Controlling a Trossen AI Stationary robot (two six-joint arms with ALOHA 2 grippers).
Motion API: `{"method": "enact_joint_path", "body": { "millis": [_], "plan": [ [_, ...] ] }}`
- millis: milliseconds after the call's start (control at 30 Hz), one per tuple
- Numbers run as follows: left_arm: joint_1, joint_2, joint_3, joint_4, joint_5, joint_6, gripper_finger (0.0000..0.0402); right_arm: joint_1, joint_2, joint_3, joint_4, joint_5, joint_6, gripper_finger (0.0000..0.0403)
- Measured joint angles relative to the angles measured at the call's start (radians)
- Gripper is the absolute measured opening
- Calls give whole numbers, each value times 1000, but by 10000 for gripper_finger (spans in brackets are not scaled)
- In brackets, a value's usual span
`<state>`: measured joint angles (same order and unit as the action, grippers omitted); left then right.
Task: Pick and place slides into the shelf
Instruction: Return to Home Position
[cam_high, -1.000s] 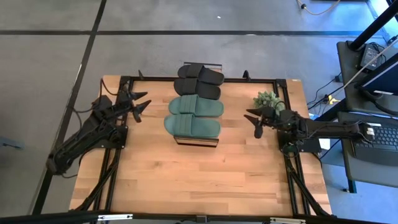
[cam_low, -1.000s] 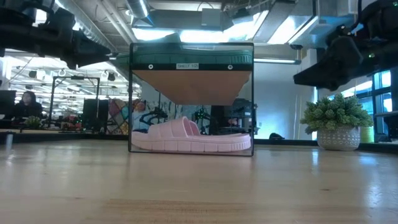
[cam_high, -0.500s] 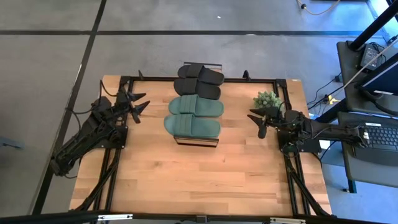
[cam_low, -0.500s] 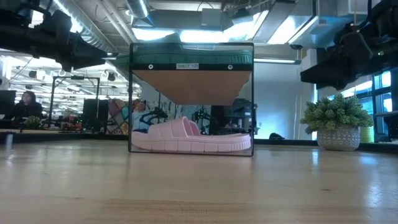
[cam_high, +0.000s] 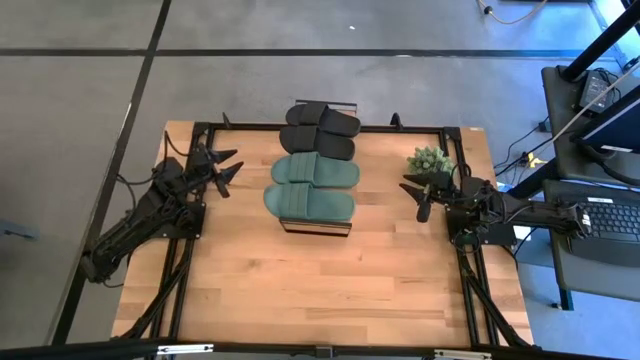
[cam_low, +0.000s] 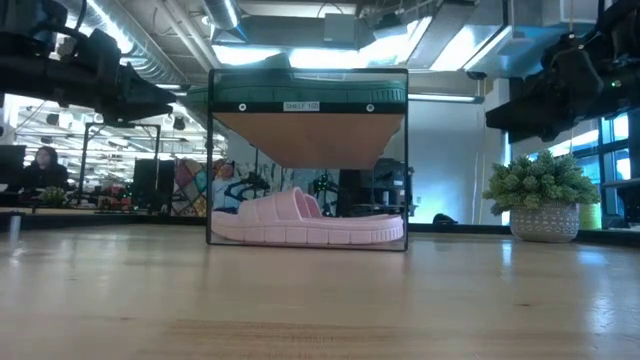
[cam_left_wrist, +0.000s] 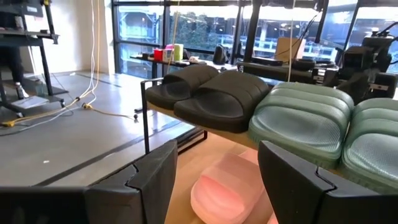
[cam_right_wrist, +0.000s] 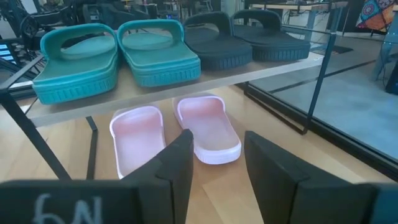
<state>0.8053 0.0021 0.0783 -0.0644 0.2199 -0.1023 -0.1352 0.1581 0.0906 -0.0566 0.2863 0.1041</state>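
— Right gripper (cam_high: 412, 196) has drawn back a little toward its own edge of the table (cam_high: 320, 290) over the last second; it now hangs just beside the plant (cam_high: 430, 160). What about the other one?

— Left gripper (cam_high: 232, 163) has barely shifted. It hovers above the table's left side, pointing at the shelf (cam_low: 305, 140), well apart from it.

— Fingers?

— Both sets are spread and hold nothing. The left wrist view shows a wide gap between its fingers (cam_left_wrist: 152, 180); the right wrist view shows a narrower gap between its fingers (cam_right_wrist: 180, 162).

— And the slides?

— All six are on or under the shelf, which stands at the middle of the table toward its far edge. On the top board the green pair (cam_high: 312, 186) lies side by side at the nearer end, and the black pair (cam_high: 322, 130) at the far end, touching the green.

— The pink pair (cam_right_wrist: 208, 127)?

— Under the board, on the tabletop, side by side inside the black frame. From the low view only one pink slide shows, side on, filling the frame's width.
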Motion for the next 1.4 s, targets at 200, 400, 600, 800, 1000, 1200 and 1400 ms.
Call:
{"method": "enact_joint_path", "body": {
  "millis": [200, 400, 600, 800, 1000, 1200, 1400],
  "plan": [
    [0, 0, -39, 31, -1, 1, 216, 0, 0, 0, 0, 0, 0, 142],
    [0, 0, -61, 87, -3, -1, 216, 0, 0, 0, 1, 0, -2, 142],
    [0, 0, -61, 84, -13, 13, 216, 0, -4, -82, 137, -74, -35, 142],
    [-1, 0, -61, 84, -19, 6, 216, 0, -6, -80, 137, -106, -31, 142],
    [-1, 0, -61, 83, -21, 7, 216, 0, -6, -80, 135, -105, -34, 142],
    [-1, 0, -61, 83, -21, 7, 216, 0, -6, -80, 133, -105, 11, 142],
    [-1, 0, -61, 82, -21, 7, 216, 0, -6, -80, 133, -105, 22, 142]
  ]
}}
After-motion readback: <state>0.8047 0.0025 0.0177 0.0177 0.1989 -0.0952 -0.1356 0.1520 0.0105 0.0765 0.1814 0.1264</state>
